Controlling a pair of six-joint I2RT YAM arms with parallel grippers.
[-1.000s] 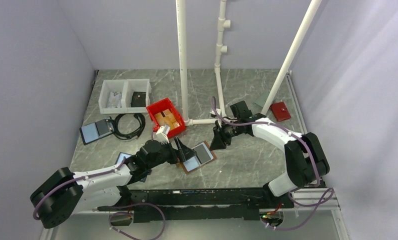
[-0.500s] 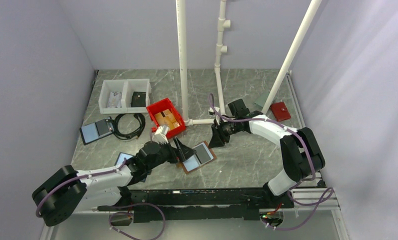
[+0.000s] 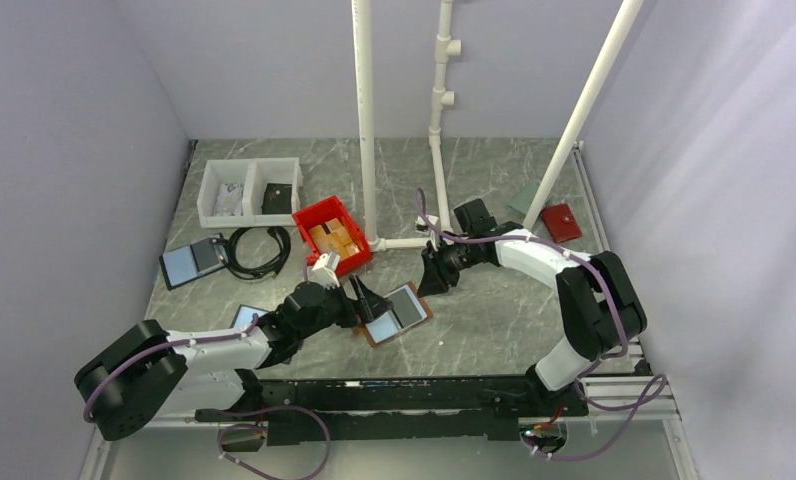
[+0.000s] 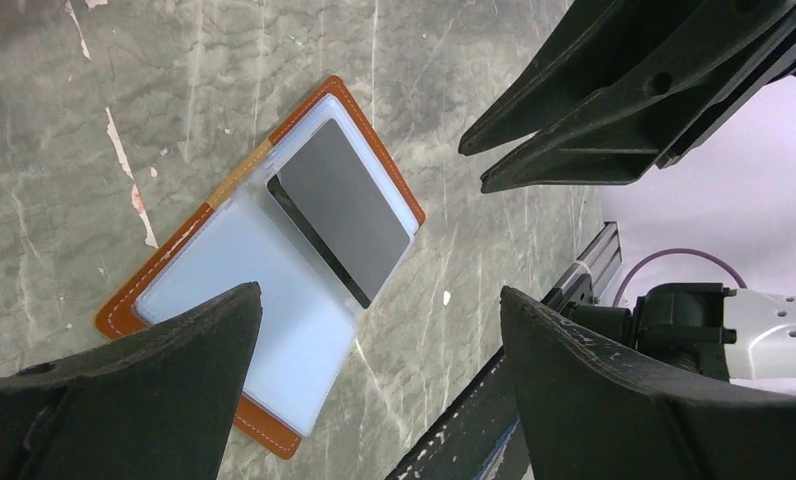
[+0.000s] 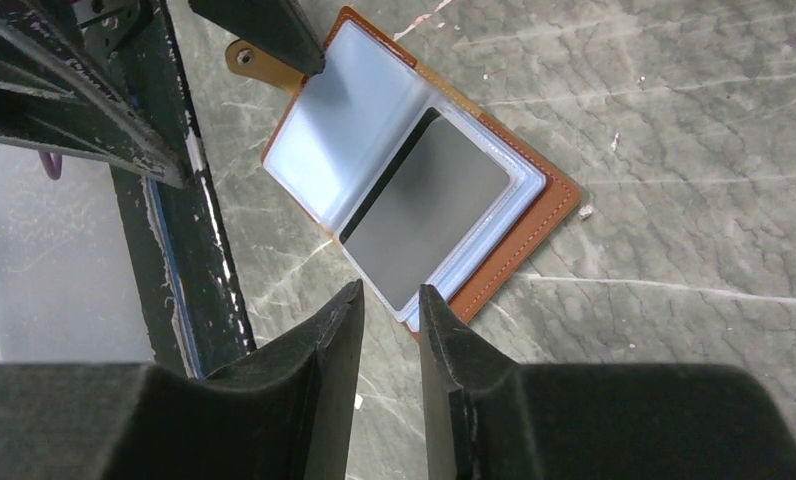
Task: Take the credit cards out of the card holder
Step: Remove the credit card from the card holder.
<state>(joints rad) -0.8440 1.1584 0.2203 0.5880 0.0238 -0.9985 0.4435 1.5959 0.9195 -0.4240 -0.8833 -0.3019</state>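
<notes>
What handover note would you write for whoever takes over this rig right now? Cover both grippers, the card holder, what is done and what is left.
Left gripper: wide open, empty, over the card holder's left edge.
Right gripper: jaws nearly together with a narrow gap, empty, just off the holder's far right corner.
Card holder: lies open on the table; a dark card sits in its clear sleeve.
Done: holder opened.
Left: pull out the dark card, then check the pale sleeve.

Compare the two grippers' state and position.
The left gripper is wide open; the right gripper has its fingers nearly together. The left gripper is at the pale blue side of the card holder, the right gripper at its dark grey side. Both hold nothing.
</notes>
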